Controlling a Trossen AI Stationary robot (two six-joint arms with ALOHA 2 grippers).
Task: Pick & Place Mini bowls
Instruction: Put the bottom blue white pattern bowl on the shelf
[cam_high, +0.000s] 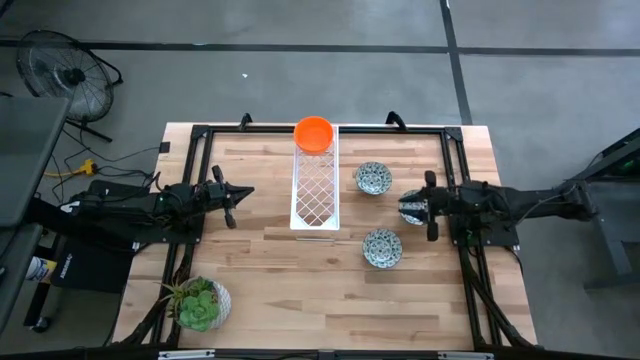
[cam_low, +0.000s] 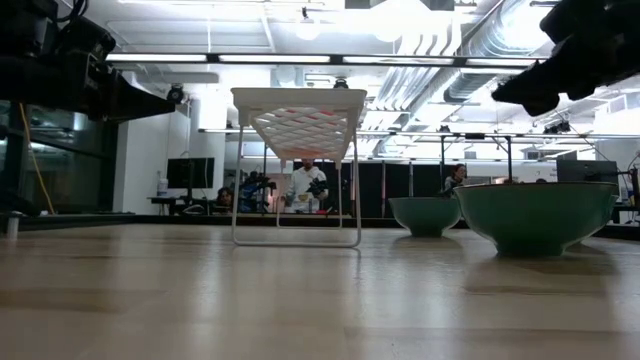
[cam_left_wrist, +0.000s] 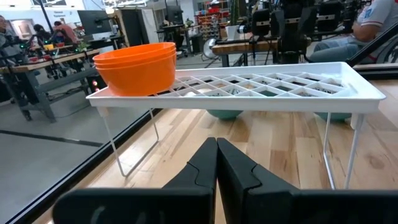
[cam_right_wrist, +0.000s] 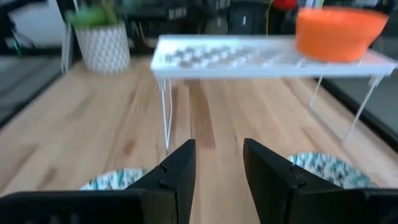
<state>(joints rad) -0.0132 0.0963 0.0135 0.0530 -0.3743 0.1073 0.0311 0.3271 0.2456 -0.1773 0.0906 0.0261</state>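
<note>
A stack of orange bowls (cam_high: 314, 133) (cam_left_wrist: 137, 65) (cam_right_wrist: 339, 31) sits on the far end of a white wire rack (cam_high: 315, 190). Two patterned bowls stand on the table right of the rack, one farther (cam_high: 373, 179) (cam_low: 425, 215) and one nearer (cam_high: 382, 248) (cam_low: 535, 215). A third patterned bowl (cam_high: 411, 207) shows just under the tip of my right gripper (cam_high: 420, 207). That gripper (cam_right_wrist: 219, 155) is open and raised, with only bare wood between its fingers. My left gripper (cam_high: 247, 192) (cam_left_wrist: 216, 155) is shut, left of the rack.
A potted green plant (cam_high: 200, 303) (cam_right_wrist: 102, 37) stands at the table's near left corner. The rack's thin wire legs (cam_left_wrist: 127, 149) stand between the two arms. A black frame runs along the table's edges (cam_high: 205, 130). Open wood lies near the middle of the near edge.
</note>
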